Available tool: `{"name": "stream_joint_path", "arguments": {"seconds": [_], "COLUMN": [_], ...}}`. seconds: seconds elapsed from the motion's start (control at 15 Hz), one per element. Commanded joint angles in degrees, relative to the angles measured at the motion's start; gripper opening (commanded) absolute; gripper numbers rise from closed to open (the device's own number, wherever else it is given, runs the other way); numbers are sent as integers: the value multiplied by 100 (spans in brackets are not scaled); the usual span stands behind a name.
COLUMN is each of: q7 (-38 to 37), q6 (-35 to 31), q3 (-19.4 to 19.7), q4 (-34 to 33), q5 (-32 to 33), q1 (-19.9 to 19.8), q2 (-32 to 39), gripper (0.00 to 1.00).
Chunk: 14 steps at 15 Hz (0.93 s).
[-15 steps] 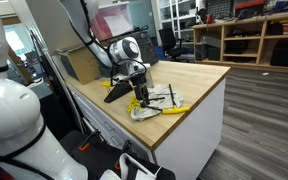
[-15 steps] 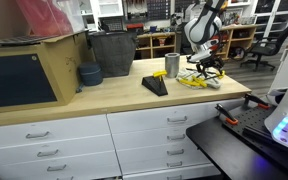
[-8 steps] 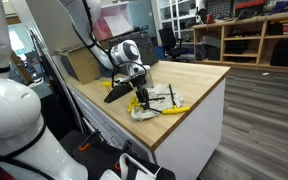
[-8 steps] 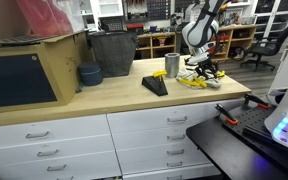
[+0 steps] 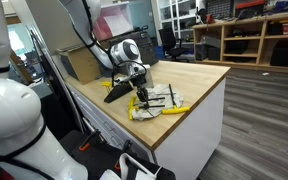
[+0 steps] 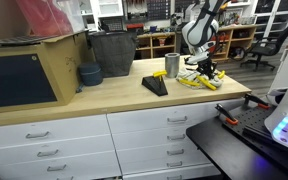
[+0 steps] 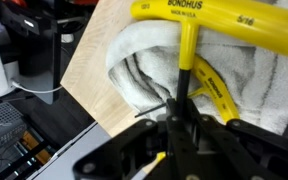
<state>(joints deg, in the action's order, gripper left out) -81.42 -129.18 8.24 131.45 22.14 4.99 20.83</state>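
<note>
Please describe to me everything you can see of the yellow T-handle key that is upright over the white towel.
The yellow T-handle key looks like yellow plastic over a dark metal shaft. Its crossbar carries the black print BONDHUS and 5/16. It is upright over the white towel on the wooden counter, next to a second yellow key. The tool appears to pinch its shaft from both sides.

A black wedge lies on the wooden countertop, with a metal cup just behind it. Stacked dark bowls sit beside a black bin.
</note>
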Motion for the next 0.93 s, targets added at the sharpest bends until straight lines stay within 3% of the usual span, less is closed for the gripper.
{"name": "stream_joint_path", "arguments": {"seconds": [0.0,0.33,0.87], "q7": [217,645,599], "q6": [40,289,831], "q3": [-9,-96,-169], "q4": [189,-203,-1350], "q5": [-119,-700,-1176], "q1": [-78,-283,-293], "q2": [-697,-1085,-379], "gripper": [3,3,3]}}
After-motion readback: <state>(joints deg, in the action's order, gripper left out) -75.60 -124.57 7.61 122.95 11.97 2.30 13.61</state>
